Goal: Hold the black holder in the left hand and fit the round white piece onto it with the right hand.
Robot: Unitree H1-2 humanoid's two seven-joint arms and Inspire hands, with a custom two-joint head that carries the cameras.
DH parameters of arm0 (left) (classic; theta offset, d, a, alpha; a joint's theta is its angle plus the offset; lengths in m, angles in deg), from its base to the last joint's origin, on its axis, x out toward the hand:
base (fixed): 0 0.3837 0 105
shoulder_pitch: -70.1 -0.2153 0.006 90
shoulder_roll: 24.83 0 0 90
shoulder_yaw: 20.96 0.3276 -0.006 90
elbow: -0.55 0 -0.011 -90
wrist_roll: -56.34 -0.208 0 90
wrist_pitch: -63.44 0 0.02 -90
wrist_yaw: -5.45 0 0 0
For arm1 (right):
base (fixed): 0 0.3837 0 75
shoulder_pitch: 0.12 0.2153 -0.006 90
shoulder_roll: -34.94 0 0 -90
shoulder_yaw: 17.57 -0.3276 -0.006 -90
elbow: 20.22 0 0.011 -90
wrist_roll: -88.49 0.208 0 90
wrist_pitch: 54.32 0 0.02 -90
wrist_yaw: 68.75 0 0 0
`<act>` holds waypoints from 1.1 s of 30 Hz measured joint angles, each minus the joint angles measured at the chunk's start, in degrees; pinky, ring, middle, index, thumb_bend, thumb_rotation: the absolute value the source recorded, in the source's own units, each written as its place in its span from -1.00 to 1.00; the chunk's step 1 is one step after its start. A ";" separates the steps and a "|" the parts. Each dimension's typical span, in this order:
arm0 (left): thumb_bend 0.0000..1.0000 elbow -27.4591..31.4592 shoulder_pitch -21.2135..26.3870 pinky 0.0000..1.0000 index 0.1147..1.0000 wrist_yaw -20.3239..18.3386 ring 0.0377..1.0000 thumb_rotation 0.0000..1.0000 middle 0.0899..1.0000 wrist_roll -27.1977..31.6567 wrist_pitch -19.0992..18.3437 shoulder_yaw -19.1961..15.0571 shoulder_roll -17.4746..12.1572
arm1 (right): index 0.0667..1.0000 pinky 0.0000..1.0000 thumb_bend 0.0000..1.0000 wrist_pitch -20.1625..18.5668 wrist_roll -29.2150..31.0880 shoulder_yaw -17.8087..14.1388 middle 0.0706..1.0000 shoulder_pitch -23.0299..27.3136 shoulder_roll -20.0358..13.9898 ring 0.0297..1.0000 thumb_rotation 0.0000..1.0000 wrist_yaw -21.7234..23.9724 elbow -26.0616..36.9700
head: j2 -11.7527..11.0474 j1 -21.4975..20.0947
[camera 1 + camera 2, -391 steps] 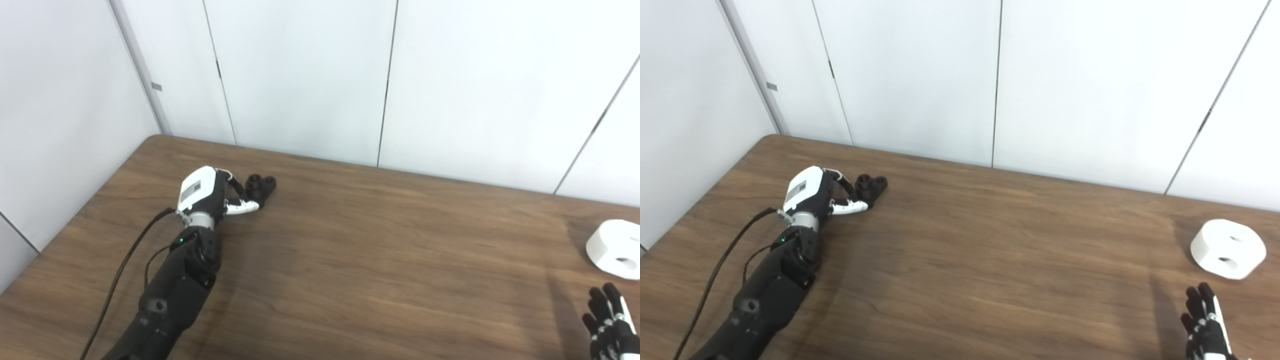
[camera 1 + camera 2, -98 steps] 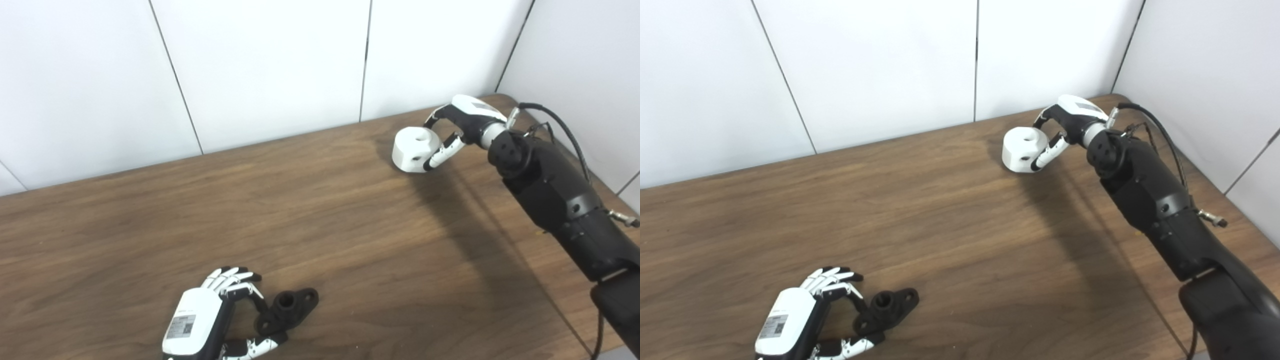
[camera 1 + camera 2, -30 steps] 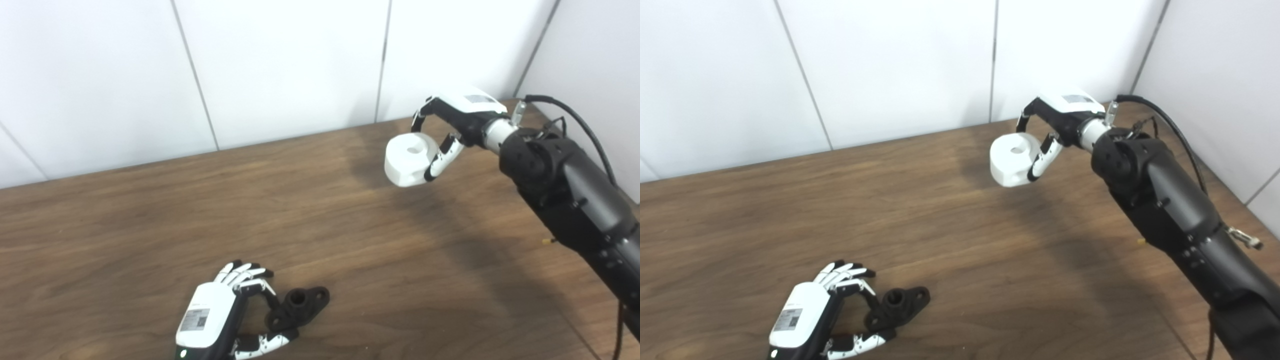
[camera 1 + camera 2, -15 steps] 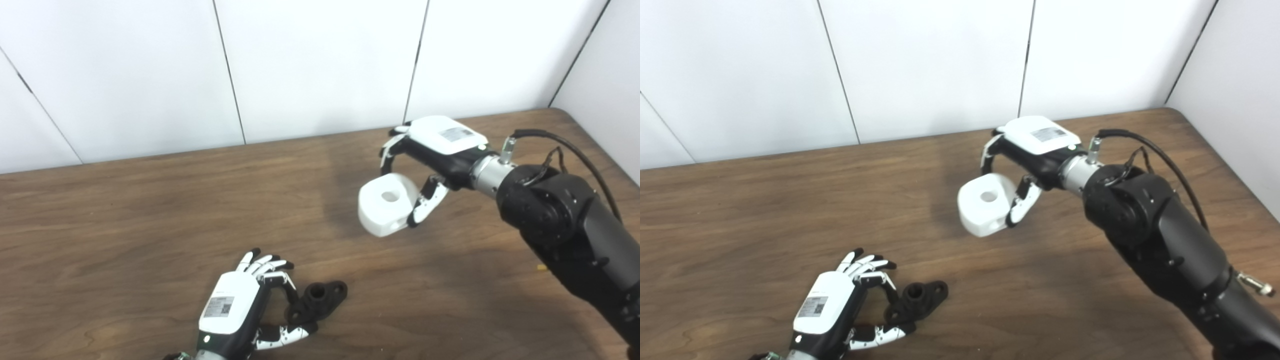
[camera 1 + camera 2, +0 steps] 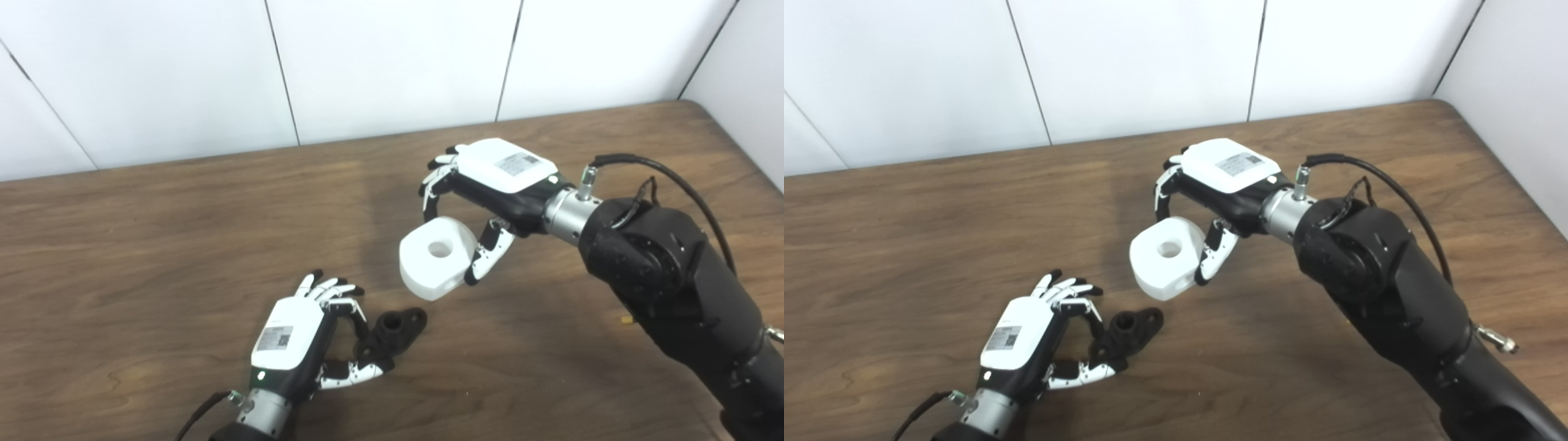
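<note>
Your right hand point(image 5: 490, 190) has carried the white piece point(image 5: 436, 257) closer, now just above the holder point(image 5: 392, 327). Left hand point(image 5: 303, 334) still pinches the holder on the table point(image 5: 153, 245).

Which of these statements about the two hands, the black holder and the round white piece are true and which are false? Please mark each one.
1. The right hand is shut on the round white piece. True.
2. The round white piece is already fitted onto the black holder. False: the two are apart, and the white piece is held up and to the right of the holder.
3. The left hand grips the black holder low over the table. True.
4. The round white piece has no hole. False: a round hole shows in its top face.
5. The black holder lies at the far right corner of the table. False: it is near the front edge, left of the middle.
</note>
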 measured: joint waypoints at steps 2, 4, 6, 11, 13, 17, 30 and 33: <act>0.04 -0.01 0.10 0.94 -0.16 0.04 0.71 -0.89 0.53 0.00 0.02 0.12 0.00 | -0.11 0.94 0.05 0.16 -0.02 -0.01 0.54 0.14 0.48 0.80 -0.71 0.73 0.28 | 0.35 0.00; 0.04 -0.02 0.15 0.95 -0.16 0.15 0.71 -0.89 0.53 -0.01 0.10 0.24 0.04 | -0.11 0.93 0.05 0.16 -0.16 -0.02 0.54 0.15 1.25 0.79 -0.71 1.41 0.35 | 0.70 0.09; 0.04 -0.07 0.20 0.95 -0.16 0.31 0.71 -0.89 0.53 -0.01 0.19 0.36 0.07 | -0.11 0.92 0.05 0.19 -0.16 -0.02 0.53 0.17 1.94 0.79 -0.71 2.13 0.73 | 0.88 0.18; 0.04 -0.17 0.37 0.96 -0.16 0.48 0.71 -0.90 0.53 -0.07 0.18 0.57 0.20 | -0.11 0.90 0.05 0.69 0.29 -0.40 0.53 0.74 2.93 0.81 -0.71 3.15 1.37 | 1.76 0.96; 0.04 -0.17 0.36 0.97 -0.16 0.46 0.71 -0.90 0.53 -0.07 0.11 0.58 0.33 | -0.11 0.90 0.05 0.70 0.37 -0.61 0.53 0.76 3.03 0.81 -0.72 3.37 1.40 | 2.11 1.14; 0.04 -0.16 0.36 0.96 -0.16 0.44 0.70 -0.90 0.52 -0.21 -0.25 0.66 0.57 | -0.11 0.86 0.05 0.61 0.46 -0.70 0.54 0.78 3.69 0.82 -0.72 4.27 1.55 | 2.38 1.23; 0.04 -0.16 0.42 0.97 -0.16 0.37 0.70 -0.89 0.52 -0.42 -0.38 0.78 0.77 | -0.11 0.76 0.05 0.42 0.28 -0.66 0.54 1.04 5.22 0.80 -0.72 6.30 1.57 | 3.08 1.67; 0.04 -0.15 0.44 0.96 -0.16 0.30 0.70 -0.89 0.52 -0.43 -0.42 0.78 0.78 | -0.11 0.74 0.05 0.45 0.19 -0.60 0.54 1.03 5.52 0.79 -0.72 6.45 1.57 | 3.43 1.85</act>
